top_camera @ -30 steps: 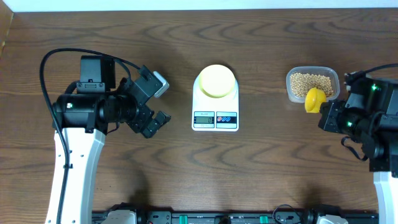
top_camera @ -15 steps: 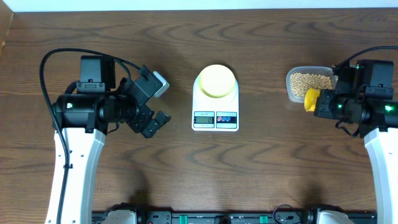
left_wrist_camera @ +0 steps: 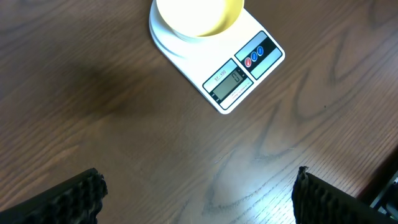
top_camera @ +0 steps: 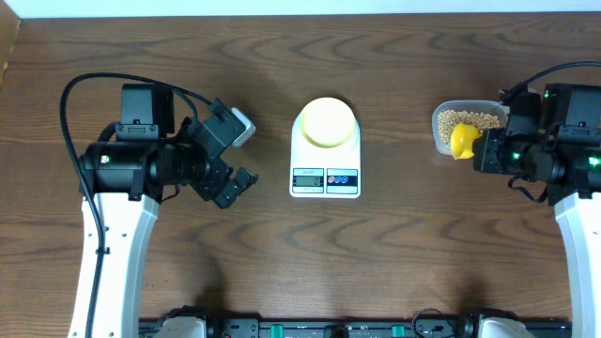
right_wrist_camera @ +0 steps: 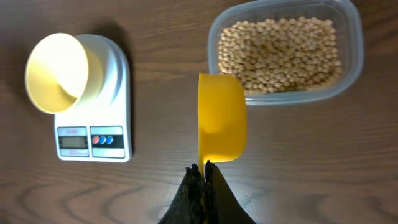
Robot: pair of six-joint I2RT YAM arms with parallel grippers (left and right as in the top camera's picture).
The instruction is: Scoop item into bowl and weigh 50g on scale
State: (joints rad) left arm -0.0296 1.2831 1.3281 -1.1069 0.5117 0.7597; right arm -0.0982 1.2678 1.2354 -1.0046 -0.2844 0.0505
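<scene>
The pale-yellow bowl (top_camera: 327, 122) stands on the white scale (top_camera: 325, 178) at the table's centre; both also show in the left wrist view, bowl (left_wrist_camera: 198, 15) and scale (left_wrist_camera: 242, 78). Beige beans (right_wrist_camera: 280, 53) fill a clear tub (top_camera: 441, 120) at the right. My right gripper (right_wrist_camera: 203, 167) is shut on the handle of a bright yellow scoop (right_wrist_camera: 221, 118), whose cup hangs empty over the tub's near edge, turned on its side. My left gripper (top_camera: 242, 155) stands wide open over bare wood left of the scale, holding nothing.
A black cable (top_camera: 103, 84) loops off the left arm. The dark wooden table (top_camera: 394, 253) runs to a pale wall edge at the back, and a black rail with connectors lines the front edge.
The right arm has moved slightly down, left and back, keeping the scoop at the tub's near edge. The left arm has stayed still.
</scene>
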